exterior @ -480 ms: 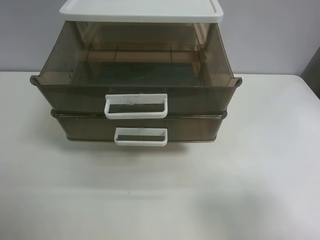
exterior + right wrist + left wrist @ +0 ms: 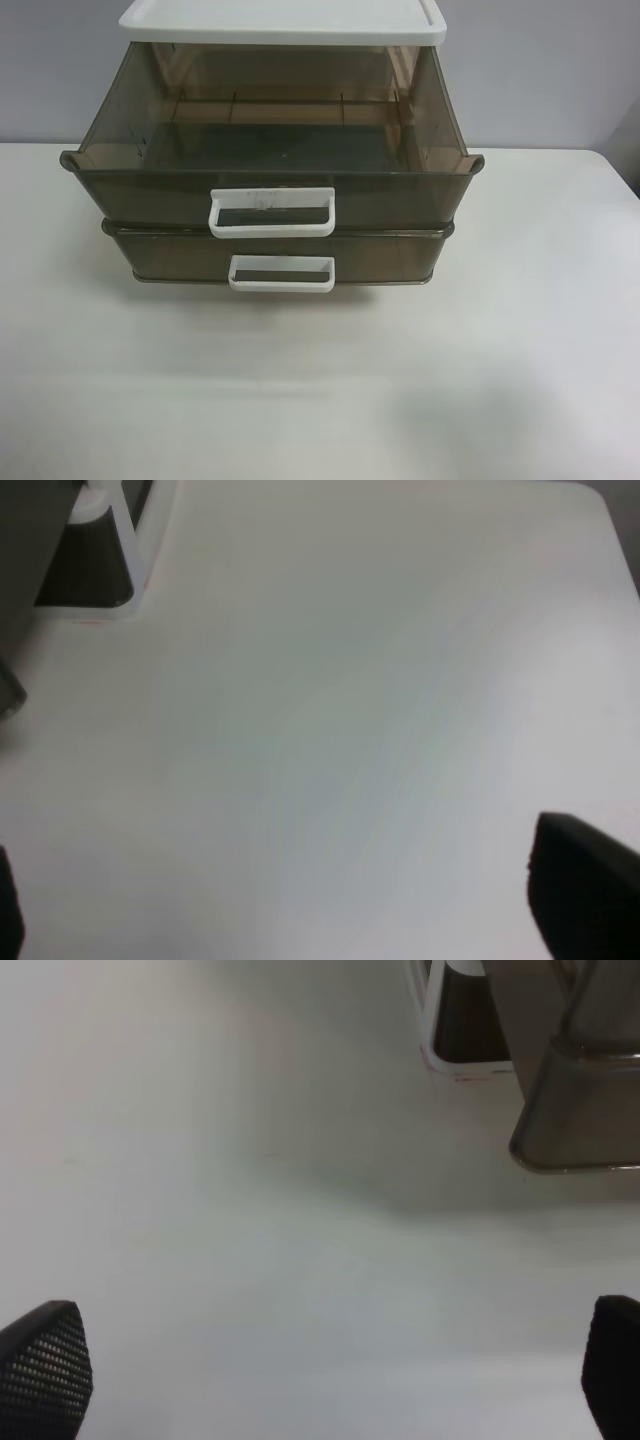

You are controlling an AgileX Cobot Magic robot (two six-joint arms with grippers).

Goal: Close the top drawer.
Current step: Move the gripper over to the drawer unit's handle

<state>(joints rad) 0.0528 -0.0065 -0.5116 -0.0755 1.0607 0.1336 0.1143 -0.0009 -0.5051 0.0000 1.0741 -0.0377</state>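
Observation:
The top drawer (image 2: 400, 195) is smoky-brown translucent plastic and stands pulled far out of the cabinet, under the white lid (image 2: 280, 22). Its white loop handle (image 2: 271, 211) has faint grey scuffs on the top bar. The lower brown drawer (image 2: 390, 258) with a clean white handle (image 2: 281, 273) sits slightly out below it. No arm shows in the exterior high view. My left gripper (image 2: 325, 1375) is open and empty over the table, short of a brown drawer corner (image 2: 580, 1110). My right gripper (image 2: 300, 910) is open and empty, short of the cabinet's white frame (image 2: 125, 540).
The drawer cabinet stands at the back middle of a white table (image 2: 320, 380), against a grey wall. The table's right edge (image 2: 625, 175) shows at the far right. The cabinet's white frame (image 2: 450, 1020) also shows in the left wrist view.

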